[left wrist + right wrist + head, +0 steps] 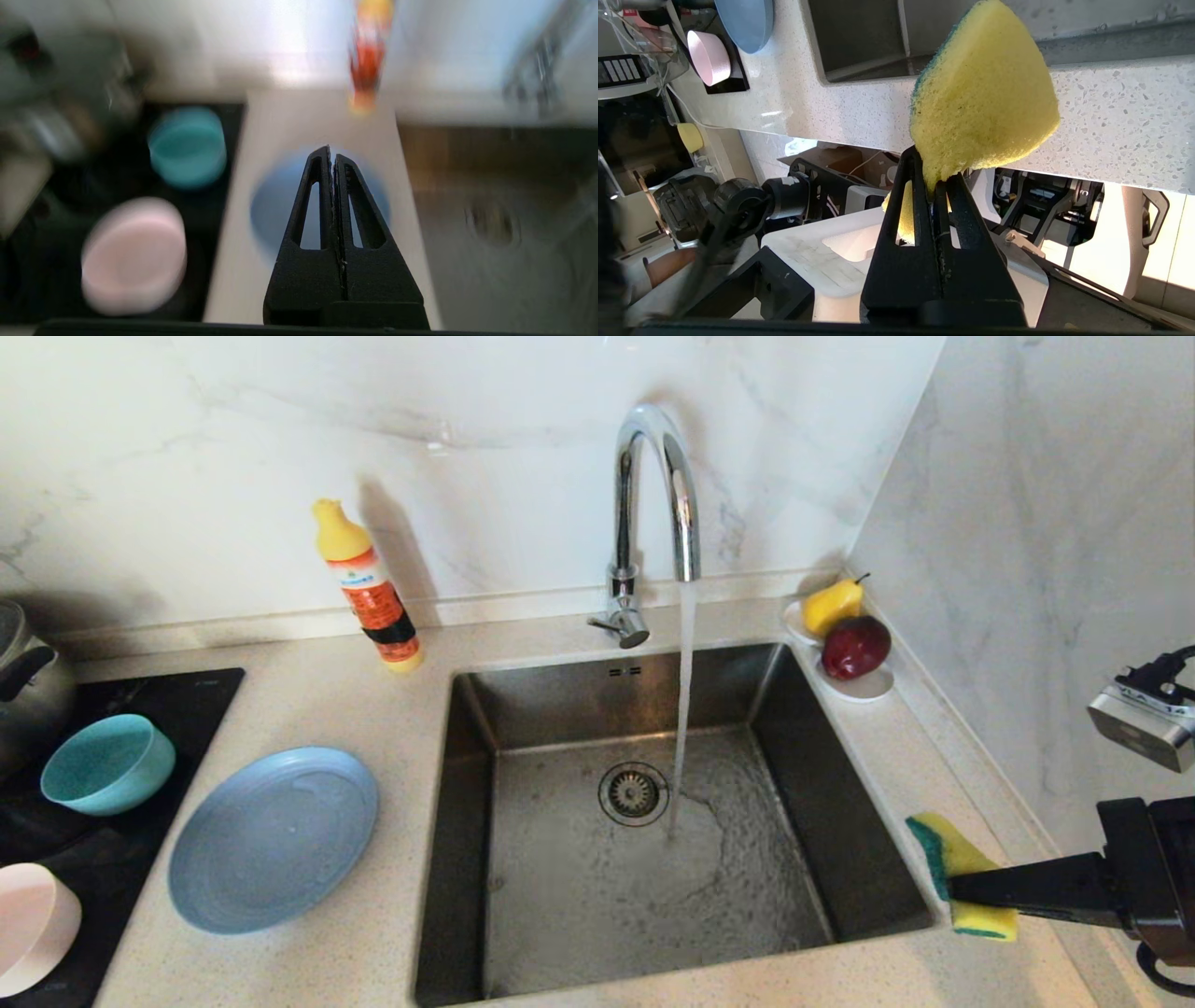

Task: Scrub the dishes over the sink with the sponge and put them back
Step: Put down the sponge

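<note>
The blue-grey plate (273, 838) lies on the counter left of the sink (560, 896). On the black hob sit the teal bowl (107, 763) and the pale pink bowl (33, 926). Water runs from the chrome tap (653, 495) into the basin. My right gripper (957, 891) hovers over the counter at the sink's front right corner, shut on the yellow-and-green sponge (962, 877), which sticks out past its tips (931, 175). My left gripper (332, 151) is outside the head view. In the left wrist view it is shut and empty, above the plate (275, 205).
A yellow-capped detergent bottle (369, 588) stands behind the plate by the back wall. A steel pot (28, 681) sits at the far left of the hob (187, 700). A white dish (864, 686) holding a pear and an apple sits at the sink's back right corner.
</note>
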